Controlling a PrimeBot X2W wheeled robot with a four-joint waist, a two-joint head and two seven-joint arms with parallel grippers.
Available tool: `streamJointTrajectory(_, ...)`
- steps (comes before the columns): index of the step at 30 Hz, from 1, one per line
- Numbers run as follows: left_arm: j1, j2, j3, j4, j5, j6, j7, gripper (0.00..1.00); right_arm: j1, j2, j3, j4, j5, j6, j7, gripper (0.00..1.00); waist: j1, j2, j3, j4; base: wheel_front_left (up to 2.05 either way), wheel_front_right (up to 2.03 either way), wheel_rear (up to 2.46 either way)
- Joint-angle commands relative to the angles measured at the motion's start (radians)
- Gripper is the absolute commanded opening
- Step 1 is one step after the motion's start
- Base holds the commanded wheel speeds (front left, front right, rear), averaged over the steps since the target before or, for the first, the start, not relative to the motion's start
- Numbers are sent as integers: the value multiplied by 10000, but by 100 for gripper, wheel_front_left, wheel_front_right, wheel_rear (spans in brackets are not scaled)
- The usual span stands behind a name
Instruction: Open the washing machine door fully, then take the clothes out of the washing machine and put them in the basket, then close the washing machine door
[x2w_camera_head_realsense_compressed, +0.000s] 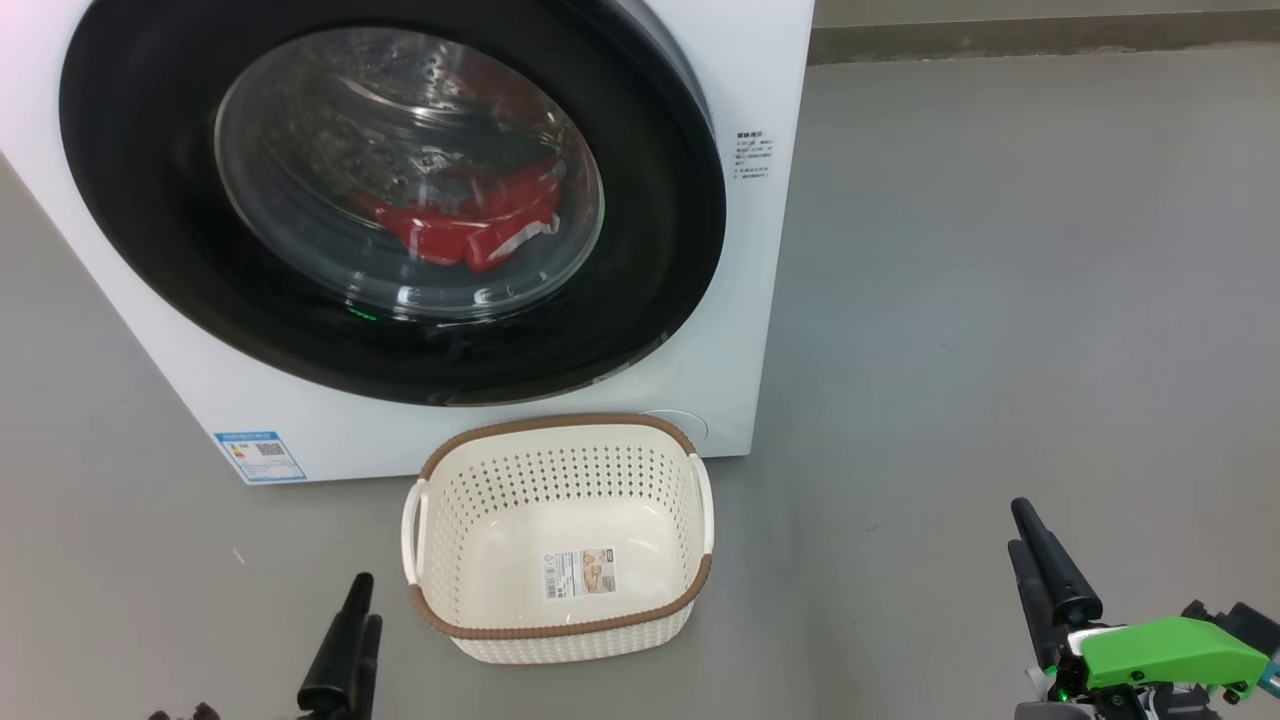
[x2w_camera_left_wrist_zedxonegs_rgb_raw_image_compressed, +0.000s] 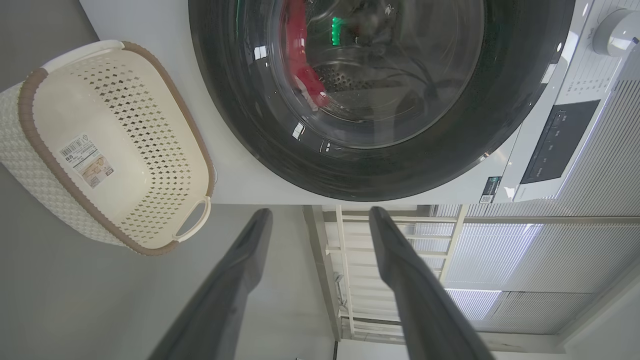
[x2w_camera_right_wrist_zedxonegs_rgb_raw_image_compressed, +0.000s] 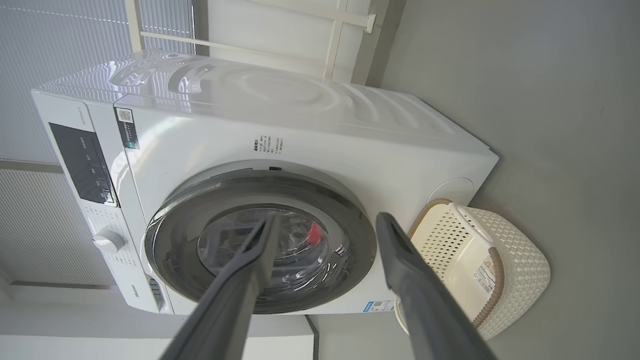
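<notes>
item 1, washing machine (x2w_camera_head_realsense_compressed: 770, 100): white front-loader standing on the grey floor (x2w_camera_head_realsense_compressed: 1000, 300). by my reading, the task's first step is not yet begun.

item 2, washing machine door (x2w_camera_head_realsense_compressed: 150, 200): glossy black rim, bulging clear glass. it sits shut and flush against the front, sealing off the drum.

item 3, clothes (x2w_camera_head_realsense_compressed: 450, 225): red garment with white trim, lying low in the drum behind the glass. out of reach until the door swings.

item 4, basket (x2w_camera_head_realsense_compressed: 560, 425): cream, perforated, brown rim, empty but for a paper label (x2w_camera_head_realsense_compressed: 578, 572) on its bottom. it is parked on the floor just before the machine, below the door, likely so the garment travels a short way from drum to basket.

item 5, left hand (x2w_camera_left_wrist_zedxonegs_rgb_raw_image_compressed: 320, 211): released, fingers spread, grasping nothing. it is held low beside the basket's left handle, pointing toward the door.

item 6, right hand (x2w_camera_right_wrist_zedxonegs_rgb_raw_image_compressed: 327, 218): likewise released, nothing held. it is well apart from the machine on the right and aimed at the door, probably a ready stance before reaching for the rim.
</notes>
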Motion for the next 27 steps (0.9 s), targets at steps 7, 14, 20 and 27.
streamJointTrajectory(7,-584,215,-163,-287,835,42,-298,100,-647,-120,190,-234,-1033,31,-284,100,-1,-1,10,-9,0,0,0)
streamJointTrajectory(14,-695,191,-149,-435,1885,121,-500,100,-786,-84,266,-198,-2021,31,-482,100,-1,-1,30,-26,0,0,0)
streamJointTrajectory(20,-750,124,-95,-639,2841,130,-673,100,-918,-79,322,-136,-2878,31,-654,100,-1,-1,46,-43,0,0,0)
streamJointTrajectory(27,-832,100,-142,-688,3847,186,-846,100,-1062,-83,375,-77,-3713,32,-824,100,-1,-1,61,-68,0,0,0)
